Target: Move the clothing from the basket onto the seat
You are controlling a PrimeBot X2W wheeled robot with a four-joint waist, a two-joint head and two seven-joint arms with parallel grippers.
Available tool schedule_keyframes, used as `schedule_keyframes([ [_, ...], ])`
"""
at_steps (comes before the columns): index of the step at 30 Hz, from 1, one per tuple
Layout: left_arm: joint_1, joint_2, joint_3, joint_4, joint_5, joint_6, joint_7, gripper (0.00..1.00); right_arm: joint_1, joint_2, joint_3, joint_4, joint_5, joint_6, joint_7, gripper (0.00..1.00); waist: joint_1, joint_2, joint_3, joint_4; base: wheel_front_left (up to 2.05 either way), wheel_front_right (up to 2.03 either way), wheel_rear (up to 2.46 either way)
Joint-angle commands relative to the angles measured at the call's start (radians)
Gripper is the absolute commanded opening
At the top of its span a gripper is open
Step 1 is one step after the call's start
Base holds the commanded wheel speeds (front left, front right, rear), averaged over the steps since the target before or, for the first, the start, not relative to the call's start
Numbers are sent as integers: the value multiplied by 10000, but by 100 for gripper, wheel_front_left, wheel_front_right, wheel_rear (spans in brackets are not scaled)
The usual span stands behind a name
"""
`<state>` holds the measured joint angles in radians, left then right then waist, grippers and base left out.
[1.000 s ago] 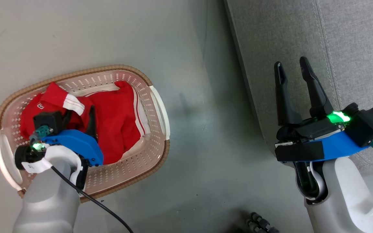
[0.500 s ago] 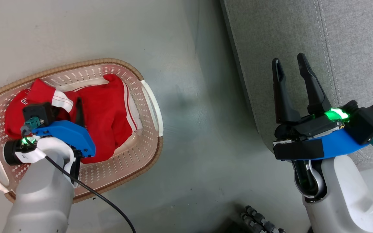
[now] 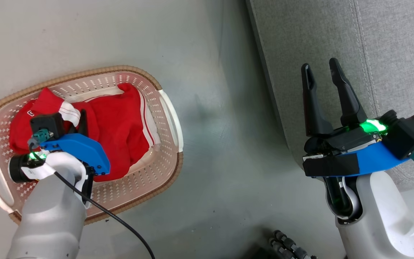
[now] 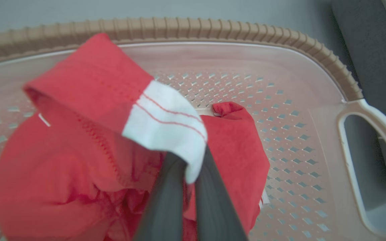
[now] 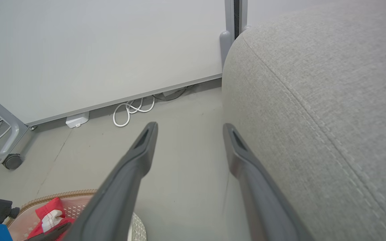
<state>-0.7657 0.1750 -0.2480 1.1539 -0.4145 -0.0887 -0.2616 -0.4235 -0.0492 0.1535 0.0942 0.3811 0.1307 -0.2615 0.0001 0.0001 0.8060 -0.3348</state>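
Left gripper (image 4: 189, 164) pinches red clothing (image 4: 79, 110) tight, inside the basket (image 3: 95, 72), left half. Right gripper (image 3: 322, 68) spread apart, empty, above the seat (image 3: 318, 32) edge.

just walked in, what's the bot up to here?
The left gripper is down in the basket, its fingers closed on the red clothing beside a white cuff that drapes over the fingertips. The clothing is in the basket, not yet carried to the seat. The right gripper is open and holds nothing, poised by the seat's edge above the floor.
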Motion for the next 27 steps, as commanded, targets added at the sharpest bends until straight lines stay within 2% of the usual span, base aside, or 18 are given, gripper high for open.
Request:
schedule_keyframes([
  [1, -149, -8, -42, 20, -61, -24, -34, 0, -130, -21, -7, 34, -6, 1, -55, 100, -1, -1, -37, 34, 0, 0, 0],
  [12, 299, -469, -214, -43, -47, -146, -46, 0, -10, -24, -199, 252, -472, 1, -55, 100, -1, -1, -1204, 694, 0, 0, 0],
  [20, 1222, -971, -466, -449, -125, -337, -48, 0, 637, -26, -424, 758, -887, 1, -54, 100, -1, -1, -3160, 1468, 0, 0, 0],
  [27, 2049, -1173, -992, -865, -190, -439, -48, 0, 1169, -26, -543, 1079, -1168, 1, -55, 100, -1, -1, -4660, 1942, 0, 0, 0],
])
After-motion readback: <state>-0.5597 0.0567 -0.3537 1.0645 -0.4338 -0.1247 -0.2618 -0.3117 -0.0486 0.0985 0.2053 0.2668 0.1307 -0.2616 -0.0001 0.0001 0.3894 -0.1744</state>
